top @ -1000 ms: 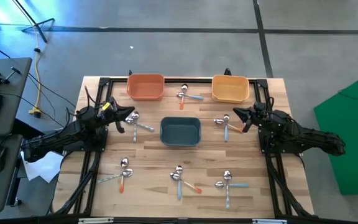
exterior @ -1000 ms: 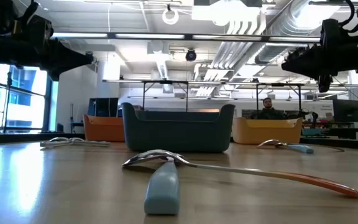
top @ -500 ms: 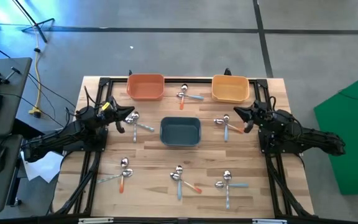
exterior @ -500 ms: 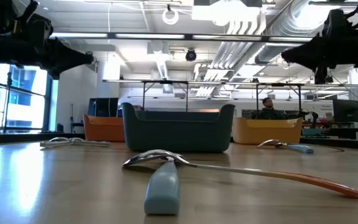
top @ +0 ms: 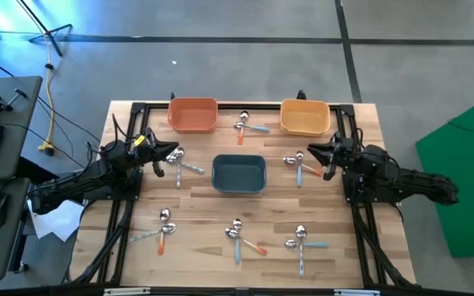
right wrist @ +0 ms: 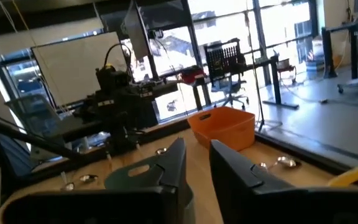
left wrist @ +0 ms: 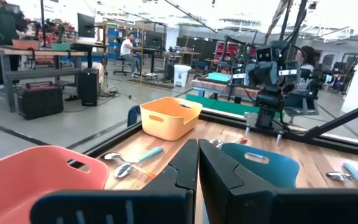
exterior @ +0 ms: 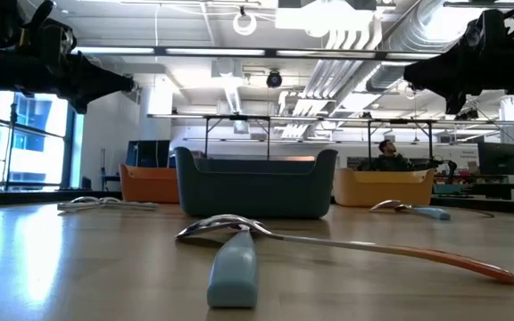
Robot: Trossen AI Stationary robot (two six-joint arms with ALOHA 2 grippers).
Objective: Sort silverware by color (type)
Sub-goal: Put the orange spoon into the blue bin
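Small spoons with orange, light blue or silver handles lie flat on the wooden table in several clusters: by my left gripper (top: pixel 181 161), at the far middle (top: pixel 246 126), by my right gripper (top: pixel 297 164), and three near ones (top: pixel 163 227), (top: pixel 239 235), (top: pixel 300 240). My left gripper (top: pixel 171 152) (left wrist: pixel 198 165) hovers shut above the left cluster. My right gripper (top: pixel 311 154) (right wrist: pixel 197 168) hovers open above the right cluster. In the low view both arms hang high, the left (exterior: pixel 61 76) and the right (exterior: pixel 471 62); a blue-handled spoon (exterior: pixel 233 267) lies nearest.
An orange bin (top: pixel 192 114) and a yellow bin (top: pixel 304 116) stand at the far edge, and a dark blue bin (top: pixel 239 173) stands mid-table. Black frame rails run along the table's sides. People sit in the room beyond the table.
My right gripper has turned a little and risen a little above the right spoon cluster. The spoons and bins have stayed in place.
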